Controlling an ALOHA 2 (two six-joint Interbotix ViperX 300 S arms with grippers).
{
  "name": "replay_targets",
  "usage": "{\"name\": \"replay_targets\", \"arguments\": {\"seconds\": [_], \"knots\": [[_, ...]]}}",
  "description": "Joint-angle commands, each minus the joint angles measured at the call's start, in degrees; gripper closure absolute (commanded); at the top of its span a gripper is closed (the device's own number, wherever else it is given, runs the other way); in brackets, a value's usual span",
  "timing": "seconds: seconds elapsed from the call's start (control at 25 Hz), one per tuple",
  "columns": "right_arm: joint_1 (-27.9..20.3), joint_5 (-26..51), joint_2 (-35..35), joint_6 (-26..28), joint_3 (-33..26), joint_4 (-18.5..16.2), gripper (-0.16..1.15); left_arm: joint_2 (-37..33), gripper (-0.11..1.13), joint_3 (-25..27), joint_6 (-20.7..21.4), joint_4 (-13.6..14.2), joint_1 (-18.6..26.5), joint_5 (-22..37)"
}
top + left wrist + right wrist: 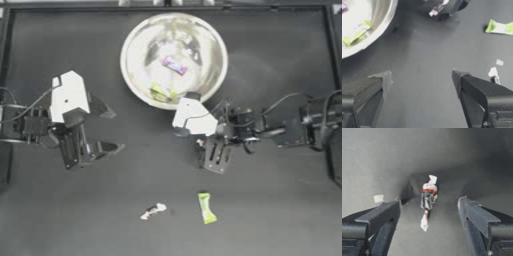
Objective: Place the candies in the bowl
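Starting at the left: left gripper (110, 130) sits on the table's left side, jaws spread, holding nothing, well apart from the bowl (137, 37). Bowl stands at top centre; inside lie a pink-purple candy (175, 65) and a yellow-green candy (161, 93). Right gripper (429, 203) sits just below the bowl's rim, jaws apart, straddling a white twist-wrapped candy (427, 198) on the table, apparently untouched. Lower centre: second twist-wrapped candy (153, 210), beside it another yellow-green candy (206, 207).

Both arms (60, 130) black w/ white wrist blocks (cables looping).
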Motion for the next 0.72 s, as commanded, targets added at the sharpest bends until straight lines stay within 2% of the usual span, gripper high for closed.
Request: {"name": "replay_targets", "arguments": {"seconds": [0.04,0.28,0.56,0.72], "knots": [[0.0,0.0,-0.26,0.18,-1.49,-0.35,0.02,-0.79,0.0,-0.44,0.0,-0.44,-0.09,-0.18],[-0.62,-0.26,0.26,1.05,-1.93,-0.44,0.09,-0.79,0.0,-0.44,0.09,-0.7,-0.09,-0.18],[-0.62,0.09,0.35,2.64,-1.76,-0.7,0.52,-0.79,0.0,-0.44,0.09,-0.7,-0.18,-0.18],[-0.62,0.7,0.35,3.16,-1.93,-0.7,0.55,-0.79,0.0,-0.09,0.09,-0.7,-0.09,-0.18]]}}
